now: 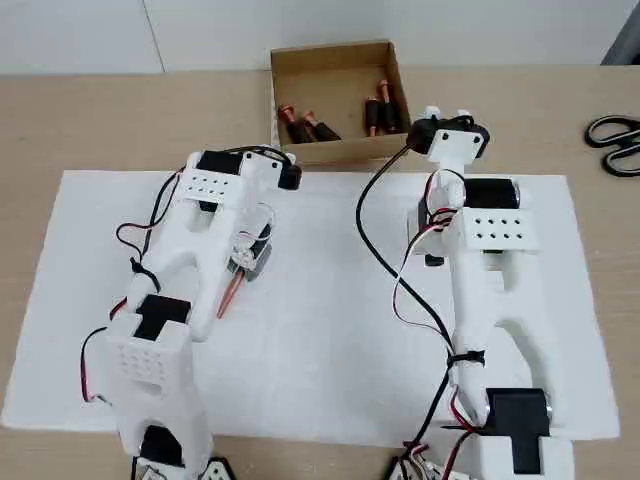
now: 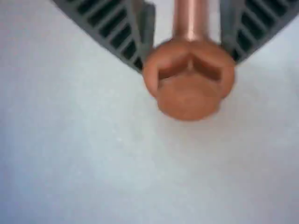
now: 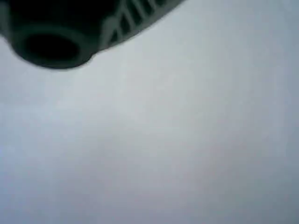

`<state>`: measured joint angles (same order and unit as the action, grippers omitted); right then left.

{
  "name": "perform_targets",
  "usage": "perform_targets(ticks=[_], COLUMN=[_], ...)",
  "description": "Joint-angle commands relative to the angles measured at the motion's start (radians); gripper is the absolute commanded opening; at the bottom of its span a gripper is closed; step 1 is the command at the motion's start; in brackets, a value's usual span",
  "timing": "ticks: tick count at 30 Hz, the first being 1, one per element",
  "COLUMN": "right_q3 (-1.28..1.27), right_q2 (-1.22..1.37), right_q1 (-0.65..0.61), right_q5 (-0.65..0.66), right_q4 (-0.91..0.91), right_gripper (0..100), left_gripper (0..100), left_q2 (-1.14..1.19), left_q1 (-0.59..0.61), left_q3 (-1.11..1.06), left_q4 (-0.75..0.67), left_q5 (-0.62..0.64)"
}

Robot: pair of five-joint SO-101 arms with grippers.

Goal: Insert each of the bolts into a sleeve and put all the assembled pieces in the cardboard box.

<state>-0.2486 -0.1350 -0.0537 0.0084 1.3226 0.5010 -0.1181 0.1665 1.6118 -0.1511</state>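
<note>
Right, the bolt is pinched head-out in the left gripper, low over the left part of the mat. The sleeve sits clamped in the right gripper over the mat's right part, well apart from the bolt. Four finished pieces lie in the box just past the mat's far edge. This looks like the last pair: join them, then box them.

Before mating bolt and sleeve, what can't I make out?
Right wrist view: sleeve blurred, cut off by the frame edge; grip unclear.
High view: right tool mostly hidden under its own arm.
Left wrist view: bolt shank cut off by the frame edge.
</note>
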Motion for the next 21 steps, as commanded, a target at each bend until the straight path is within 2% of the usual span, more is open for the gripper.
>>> perform_targets(ticks=[1, 9, 21], right_q3=[0.006, 0.006, 0.006], right_q2=[-0.051, -0.051, -0.051], right_q1=[0.001, 0.001, 0.001], right_q5=[0.002, 0.002, 0.002], right_q4=[0.001, 0.002, 0.001], right_gripper=[0.4, 0.4, 0.4], left_gripper=[10, 9, 0], left_q2=[-0.044, 0.029, 0.031], left_q1=[0.003, 0.003, 0.0], left_q3=[0.033, 0.038, 0.038], left_q4=[-0.025, -0.032, -0.032], left_q5=[-0.002, -0.002, -0.002])
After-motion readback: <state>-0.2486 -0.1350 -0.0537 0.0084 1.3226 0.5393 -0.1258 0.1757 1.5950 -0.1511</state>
